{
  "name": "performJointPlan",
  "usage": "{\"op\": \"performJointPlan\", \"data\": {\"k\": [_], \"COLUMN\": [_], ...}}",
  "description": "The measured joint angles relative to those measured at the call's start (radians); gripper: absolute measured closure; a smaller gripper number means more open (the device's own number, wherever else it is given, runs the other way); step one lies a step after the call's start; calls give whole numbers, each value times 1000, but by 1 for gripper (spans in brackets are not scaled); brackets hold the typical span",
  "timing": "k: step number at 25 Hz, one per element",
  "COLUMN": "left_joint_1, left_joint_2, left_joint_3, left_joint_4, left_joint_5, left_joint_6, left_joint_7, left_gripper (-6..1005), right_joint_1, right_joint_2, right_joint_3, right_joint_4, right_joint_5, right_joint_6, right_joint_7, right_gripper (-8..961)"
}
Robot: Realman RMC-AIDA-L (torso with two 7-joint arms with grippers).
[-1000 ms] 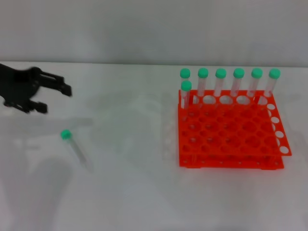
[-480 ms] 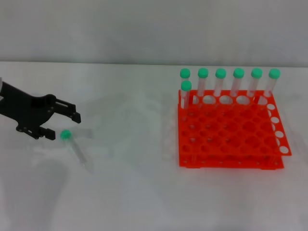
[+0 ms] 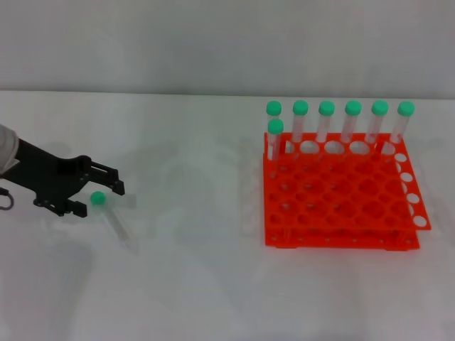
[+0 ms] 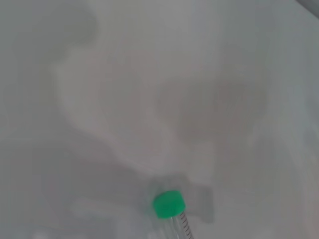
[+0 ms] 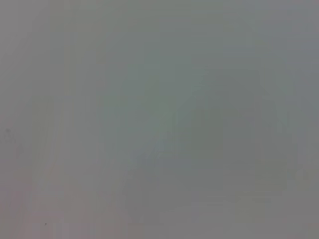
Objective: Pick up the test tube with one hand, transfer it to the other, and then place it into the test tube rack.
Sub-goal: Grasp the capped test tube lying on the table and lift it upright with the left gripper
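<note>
A clear test tube point(image 3: 114, 219) with a green cap point(image 3: 97, 198) lies flat on the white table at the left. It also shows in the left wrist view point(image 4: 172, 211). My left gripper point(image 3: 98, 198) is open, low over the table, with its two black fingers on either side of the tube's green cap. The orange-red test tube rack point(image 3: 341, 195) stands at the right. The right gripper is out of view.
Several green-capped tubes point(image 3: 326, 121) stand upright in the rack's back row, and one more point(image 3: 274, 138) stands in the row in front at its left corner. The white table point(image 3: 192, 270) stretches between the lying tube and the rack.
My left gripper has moved down, from above the tube to straddling its green cap. The tube has not moved.
</note>
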Motion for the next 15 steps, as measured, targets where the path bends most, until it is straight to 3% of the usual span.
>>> {"op": "performJointPlan", "data": {"k": [15], "left_joint_1": [-18], "left_joint_2": [0], "left_joint_3": [-2], "left_joint_4": [43], "left_joint_5": [-7], "left_joint_6": [-23], "left_joint_7": [-52], "left_gripper": [138], "right_joint_1": [3], "right_joint_2": [12], "right_joint_3": [0], "right_joint_4": [0], "right_joint_5": [0], "right_joint_6": [0], "right_joint_7": [6], "right_gripper": [123]}}
